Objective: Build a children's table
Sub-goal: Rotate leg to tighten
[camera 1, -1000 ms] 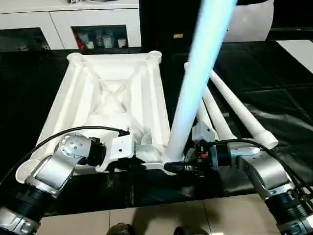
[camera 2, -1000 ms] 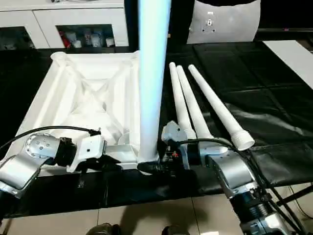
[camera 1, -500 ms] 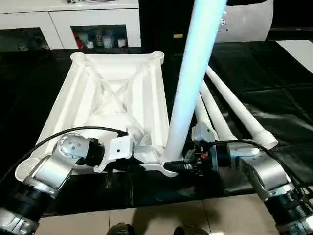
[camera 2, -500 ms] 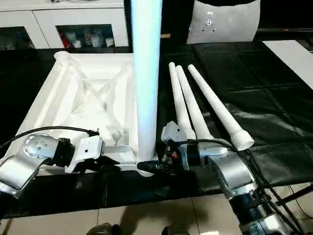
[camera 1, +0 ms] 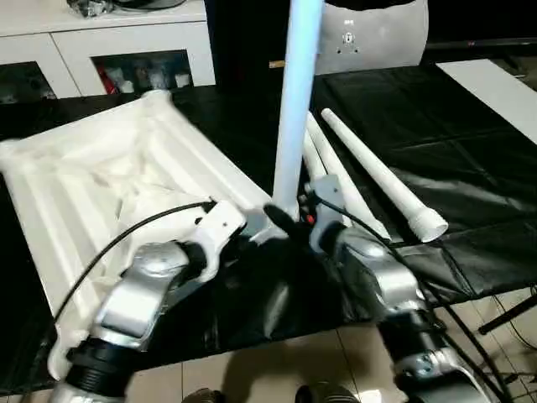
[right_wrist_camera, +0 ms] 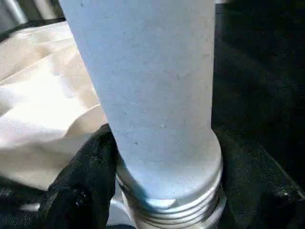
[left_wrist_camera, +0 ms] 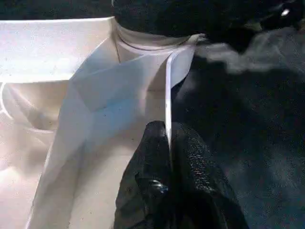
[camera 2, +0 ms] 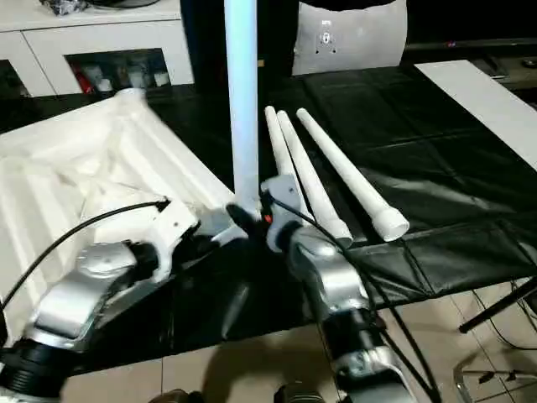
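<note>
The first-leg step was in hand: the right hand [right_wrist_camera: 162, 191] clenched the collar of a long white tapered plastic leg [camera 1: 295, 109], upright at the near corner of the white ribbed plastic tabletop [camera 1: 75, 185]. The left hand [left_wrist_camera: 169, 157] pinched the tabletop's rim. Next, the threaded end probably needed turning home.

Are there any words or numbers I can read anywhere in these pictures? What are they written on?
No text can be read.
White sheet at the back: carries a small dark mark, too small to read.
Things in the white cabinet: labels too blurred to read.
Tabletop and upright leg: plain white, no writing visible.
</note>
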Robot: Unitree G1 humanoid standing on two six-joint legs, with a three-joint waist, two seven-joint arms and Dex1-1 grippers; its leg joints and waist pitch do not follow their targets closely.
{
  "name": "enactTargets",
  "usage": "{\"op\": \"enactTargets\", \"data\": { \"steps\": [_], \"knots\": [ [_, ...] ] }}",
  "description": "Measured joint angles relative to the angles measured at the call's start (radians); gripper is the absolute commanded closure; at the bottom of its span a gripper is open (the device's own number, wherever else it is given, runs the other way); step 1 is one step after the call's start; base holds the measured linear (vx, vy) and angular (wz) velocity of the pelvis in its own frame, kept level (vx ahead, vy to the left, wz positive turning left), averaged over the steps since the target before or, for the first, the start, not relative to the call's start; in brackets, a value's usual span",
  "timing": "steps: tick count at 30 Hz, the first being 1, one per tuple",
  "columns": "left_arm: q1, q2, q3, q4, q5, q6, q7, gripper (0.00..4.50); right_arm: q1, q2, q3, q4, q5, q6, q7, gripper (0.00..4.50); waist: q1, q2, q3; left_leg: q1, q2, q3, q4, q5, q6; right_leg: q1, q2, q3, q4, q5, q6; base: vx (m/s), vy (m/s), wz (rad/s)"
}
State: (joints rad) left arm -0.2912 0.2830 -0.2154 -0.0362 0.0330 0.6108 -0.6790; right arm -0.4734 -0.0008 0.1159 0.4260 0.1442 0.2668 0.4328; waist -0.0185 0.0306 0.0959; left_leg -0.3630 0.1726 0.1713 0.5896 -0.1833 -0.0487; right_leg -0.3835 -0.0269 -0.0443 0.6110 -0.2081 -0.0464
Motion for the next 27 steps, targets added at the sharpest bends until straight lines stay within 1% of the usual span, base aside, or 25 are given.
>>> {"op": "enactTargets", "data": {
  "steps": [4, 5, 7, 9, 11, 13, 14, 15, 16, 19, 21, 22, 24, 25, 27],
  "knots": [
    [-0.004, -0.006, -0.01, -0.015, 0.003, 0.017, 0.022, 4.5, -0.008, 0.009, -0.007, 0.014, -0.012, -0.022, -0.014, 1.76, 0.001, -0.001, -0.001, -0.003, 0.0, 0.0, -0.003, -0.001, 0.001, -0.001, 0.0, -0.001, 0.0, 0.003, -0.003, 0.0, 0.0, 0.0],
    [-0.006, -0.006, -0.013, -0.017, 0.004, 0.018, 0.026, 4.5, -0.009, 0.01, -0.009, 0.018, -0.012, -0.03, -0.013, 1.41, 0.002, -0.001, -0.001, -0.004, 0.0, 0.0, -0.003, -0.001, 0.001, -0.001, 0.0, -0.001, 0.0, 0.003, -0.003, 0.0, 0.0, 0.0],
    [-0.008, -0.005, -0.018, -0.021, 0.009, 0.022, 0.029, 4.5, -0.009, 0.012, -0.013, 0.027, -0.01, -0.041, -0.009, 1.06, 0.004, -0.001, -0.001, -0.004, 0.001, 0.0, -0.004, -0.001, 0.001, -0.002, 0.0, -0.002, -0.001, 0.003, -0.003, 0.0, 0.0, 0.0],
    [-0.008, -0.002, -0.021, -0.024, 0.011, 0.022, 0.028, 4.5, -0.009, 0.015, -0.014, 0.031, -0.009, -0.042, -0.008, 1.03, 0.004, 0.0, 0.0, -0.004, 0.001, 0.0, -0.004, -0.001, 0.001, -0.002, 0.0, -0.002, -0.001, 0.003, -0.003, 0.0, 0.0, 0.0],
    [-0.01, 0.022, -0.033, -0.026, 0.011, 0.003, 0.005, 4.5, 0.005, -0.007, -0.005, 0.023, -0.011, -0.053, 0.034, 0.64, 0.009, 0.0, 0.0, -0.005, 0.001, 0.0, -0.004, -0.001, 0.001, -0.004, 0.0, -0.002, -0.001, 0.003, -0.003, 0.0, 0.0, 0.0],
    [-0.011, 0.033, -0.038, -0.026, 0.01, -0.01, -0.006, 4.5, 0.014, -0.027, 0.005, 0.009, -0.011, -0.053, 0.071, 0.6, 0.013, -0.001, 0.0, -0.006, 0.001, 0.0, -0.004, -0.001, 0.002, -0.004, 0.0, -0.002, -0.002, 0.003, -0.003, 0.0, 0.0, 0.0],
    [-0.012, 0.037, -0.039, -0.026, 0.01, -0.013, -0.01, 4.5, 0.016, -0.029, 0.006, 0.006, -0.011, -0.052, 0.077, 0.46, 0.013, -0.001, 0.0, -0.006, 0.001, 0.0, -0.004, -0.001, 0.002, -0.004, 0.0, -0.002, -0.002, 0.003, -0.003, 0.0, 0.0, 0.0],
    [-0.013, 0.049, -0.042, -0.024, 0.01, -0.023, -0.018, 4.5, 0.022, -0.036, 0.007, -0.005, -0.011, -0.05, 0.085, 0.46, 0.015, -0.001, 0.0, -0.006, 0.001, 0.0, -0.005, -0.001, 0.001, -0.005, 0.0, -0.002, -0.002, 0.003, -0.003, 0.0, 0.0, 0.0],
    [-0.015, 0.071, -0.051, -0.016, 0.005, -0.051, -0.045, 4.5, 0.046, -0.069, 0.015, -0.041, -0.007, -0.049, 0.12, 0.2, 0.022, 0.0, 0.0, -0.007, 0.001, 0.0, -0.005, -0.001, 0.001, -0.005, 0.0, -0.002, -0.002, 0.003, -0.003, 0.0, 0.0, 0.0],
    [-0.016, 0.137, -0.061, 0.004, -0.017, -0.132, -0.135, 4.5, 0.098, -0.146, 0.041, -0.116, 0.022, -0.045, 0.245, 0.1, 0.038, 0.0, 0.0, -0.008, 0.001, -0.001, -0.005, -0.001, 0.002, -0.006, 0.0, -0.003, -0.001, 0.002, -0.001, 0.0, 0.0, 0.0],
    [-0.017, 0.172, -0.061, 0.013, -0.022, -0.17, -0.191, 4.5, 0.116, -0.195, 0.048, -0.151, 0.033, -0.041, 0.309, 0.04, 0.048, 0.0, 0.001, -0.009, 0.001, -0.001, -0.005, -0.001, 0.002, -0.007, 0.0, -0.003, -0.001, 0.002, -0.001, 0.0, 0.0, 0.0],
    [-0.016, 0.2, -0.068, 0.02, -0.033, -0.201, -0.231, 4.5, 0.119, -0.228, 0.063, -0.171, 0.037, -0.039, 0.355, 0.04, 0.053, 0.0, 0.001, -0.009, 0.001, -0.001, -0.004, -0.001, 0.002, -0.007, 0.0, -0.003, -0.001, 0.002, -0.001, 0.0, 0.0, 0.0],
    [-0.017, 0.22, -0.076, 0.031, -0.037, -0.241, -0.268, 4.5, 0.118, -0.262, 0.076, -0.192, 0.037, -0.042, 0.403, 0.04, 0.057, 0.0, 0.001, -0.009, 0.001, -0.001, -0.004, -0.001, 0.002, -0.007, 0.0, -0.003, -0.001, 0.002, -0.002, 0.0, 0.0, 0.0],
    [-0.017, 0.227, -0.082, 0.036, -0.038, -0.265, -0.291, 4.5, 0.118, -0.278, 0.092, -0.201, 0.036, -0.043, 0.43, 0.04, 0.059, 0.0, 0.001, -0.009, 0.001, 0.0, -0.003, -0.002, 0.002, -0.006, 0.0, -0.003, -0.001, 0.002, -0.002, 0.0, 0.0, 0.0],
    [-0.022, 0.245, -0.096, 0.04, -0.045, -0.289, -0.328, 4.5, 0.118, -0.304, 0.11, -0.209, 0.032, -0.043, 0.472, 0.04, 0.062, 0.0, 0.001, -0.01, 0.0, 0.0, -0.003, -0.002, 0.003, -0.006, -0.001, -0.003, -0.001, 0.002, -0.002, 0.0, 0.0, 0.0]
  ]
}}
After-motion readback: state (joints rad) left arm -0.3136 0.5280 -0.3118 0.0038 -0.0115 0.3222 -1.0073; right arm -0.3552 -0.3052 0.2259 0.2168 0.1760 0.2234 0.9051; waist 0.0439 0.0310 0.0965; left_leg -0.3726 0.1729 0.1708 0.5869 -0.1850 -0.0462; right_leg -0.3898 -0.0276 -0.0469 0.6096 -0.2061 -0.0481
